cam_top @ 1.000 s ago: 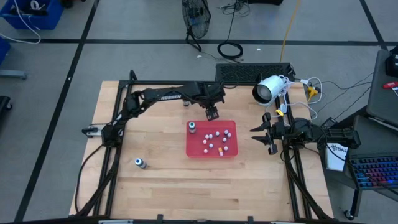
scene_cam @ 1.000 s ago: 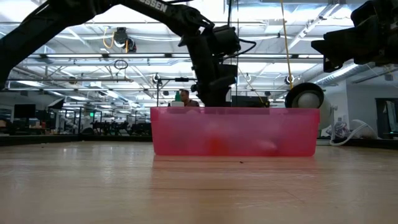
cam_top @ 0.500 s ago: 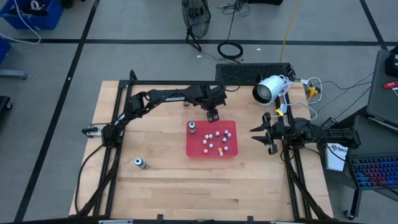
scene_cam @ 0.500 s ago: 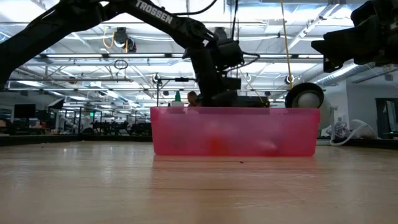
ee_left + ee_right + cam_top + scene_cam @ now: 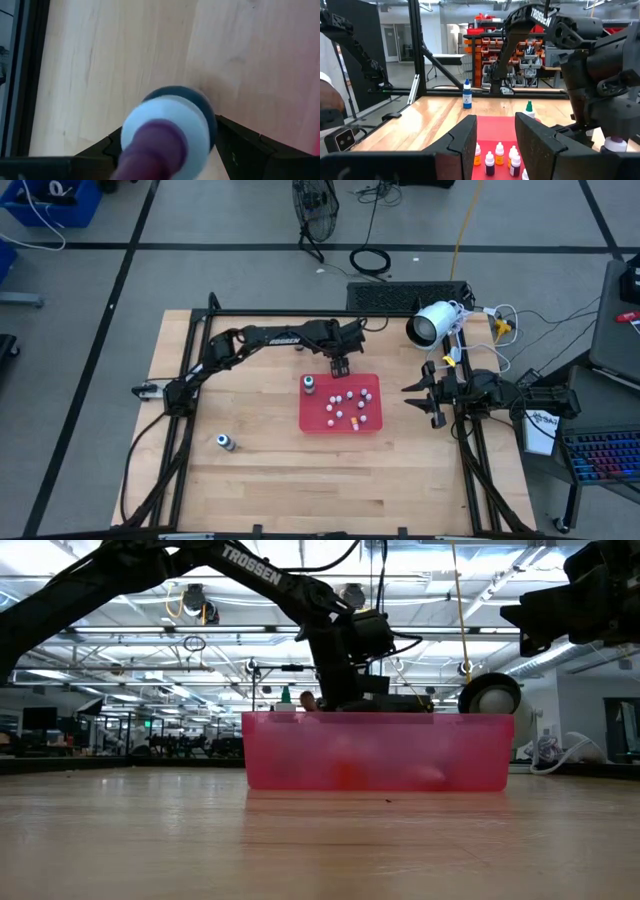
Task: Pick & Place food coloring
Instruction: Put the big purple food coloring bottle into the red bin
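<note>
Holding one purple bottle, left gripper

A robotics lab or workshop: open hall with strip lights overhead, parts bins on shelving behind the framed wooden table, cables on the floor.

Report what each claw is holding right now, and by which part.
The left claw grips a purple food coloring bottle around its body, between both fingers, white end pointing toward the wrist, at the red tray's far edge. The right claw holds nothing.
</note>
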You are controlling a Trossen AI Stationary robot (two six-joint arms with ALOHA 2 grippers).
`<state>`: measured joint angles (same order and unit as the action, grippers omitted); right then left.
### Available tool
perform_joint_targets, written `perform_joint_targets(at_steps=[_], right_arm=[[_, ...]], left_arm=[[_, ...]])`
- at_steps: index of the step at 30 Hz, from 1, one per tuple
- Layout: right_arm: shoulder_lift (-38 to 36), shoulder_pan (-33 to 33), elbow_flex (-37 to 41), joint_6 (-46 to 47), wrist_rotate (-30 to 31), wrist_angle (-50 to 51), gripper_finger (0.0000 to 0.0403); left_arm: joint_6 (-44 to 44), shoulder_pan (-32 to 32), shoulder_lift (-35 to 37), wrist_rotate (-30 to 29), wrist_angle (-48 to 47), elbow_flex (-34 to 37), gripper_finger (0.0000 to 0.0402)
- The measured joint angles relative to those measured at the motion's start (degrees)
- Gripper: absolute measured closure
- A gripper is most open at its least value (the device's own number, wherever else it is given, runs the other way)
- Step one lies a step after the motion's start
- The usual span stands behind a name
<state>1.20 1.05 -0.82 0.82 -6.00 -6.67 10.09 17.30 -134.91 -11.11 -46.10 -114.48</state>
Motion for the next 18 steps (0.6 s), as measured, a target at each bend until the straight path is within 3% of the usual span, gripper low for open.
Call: perform_joint_targets(at_steps=[18], right_arm=[[0.02,0.0,0.0,0.0,0.01,0.06,0.0277]], left_arm=[[-0.12,0.64,2.03,0.69,-2.1,0.0,0.0163]])
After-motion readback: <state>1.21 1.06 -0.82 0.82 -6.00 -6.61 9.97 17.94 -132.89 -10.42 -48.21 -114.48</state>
